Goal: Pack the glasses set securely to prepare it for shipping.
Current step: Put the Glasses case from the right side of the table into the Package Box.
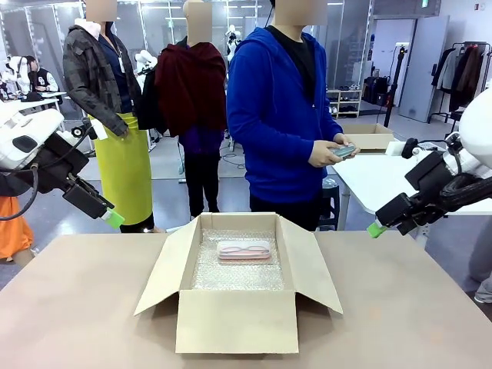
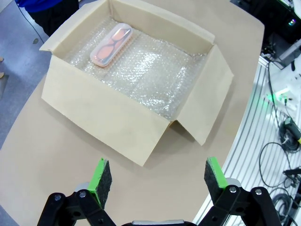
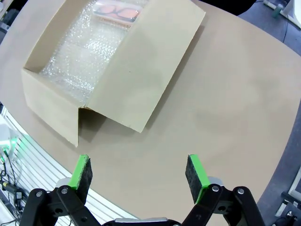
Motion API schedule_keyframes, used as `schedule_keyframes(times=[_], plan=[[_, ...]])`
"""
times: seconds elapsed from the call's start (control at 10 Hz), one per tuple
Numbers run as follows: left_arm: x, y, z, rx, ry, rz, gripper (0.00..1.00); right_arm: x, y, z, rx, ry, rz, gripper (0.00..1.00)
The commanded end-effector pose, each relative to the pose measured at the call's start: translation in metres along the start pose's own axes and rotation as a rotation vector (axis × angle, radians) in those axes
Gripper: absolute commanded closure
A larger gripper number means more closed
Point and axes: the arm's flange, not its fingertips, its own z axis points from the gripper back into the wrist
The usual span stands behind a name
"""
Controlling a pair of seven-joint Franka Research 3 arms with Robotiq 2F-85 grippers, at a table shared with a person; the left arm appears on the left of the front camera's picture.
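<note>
While 1 pale pink case (image 1: 244, 250) lies flat on bubble wrap (image 1: 231, 278) at the far end of 1 open cardboard box (image 1: 237, 321) mid-table (image 1: 77, 307), the 2nd, a mint green case (image 1: 344, 151), sits in the person's 2 hands (image 1: 323, 154) beyond the table. L pincer (image 2: 157, 175) & R pincer (image 3: 138, 172): both spread wide, empty, above the table either side of the box.

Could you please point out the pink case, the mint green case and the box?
pink case (image 1: 244, 250), front view, its clear top
mint green case (image 1: 345, 151), front view, its visible middle
box (image 1: 234, 323), front view, near outer wall
</note>
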Motion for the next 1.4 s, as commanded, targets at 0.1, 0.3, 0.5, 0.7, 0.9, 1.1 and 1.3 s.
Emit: schedule_keyframes(times=[0.1,0.3,0.5,0.7,0.9,1.1,1.3], plan=[[-0.0008,0.0024,0.0020,-0.015,-0.016,-0.021,0.00,-0.0002,-0.0031,-0.0013,-0.007,-0.008,0.022,0.00],[-0.0008,0.0024,0.0020,-0.015,-0.016,-0.021,0.00,-0.0002,-0.0031,-0.0013,-0.007,-0.008,0.022,0.00],[-0.0008,0.0024,0.0020,-0.015,-0.016,-0.021,0.00,-0.0002,-0.0031,-0.0013,-0.007,-0.008,0.022,0.00],[-0.0008,0.0024,0.0020,-0.015,-0.016,-0.021,0.00,-0.0002,-0.0031,-0.0013,-0.007,-0.008,0.022,0.00],[-0.0008,0.0024,0.0020,-0.015,-0.016,-0.021,0.00,-0.0002,-0.0031,-0.0013,-0.007,-0.008,0.022,0.00],[-0.0008,0.0024,0.0020,-0.015,-0.016,-0.021,0.00,-0.0002,-0.0031,-0.0013,-0.007,-0.008,0.022,0.00],[-0.0008,0.0024,0.0020,-0.015,-0.016,-0.021,0.00,-0.0002,-0.0031,-0.0013,-0.007,-0.008,0.022,0.00]])
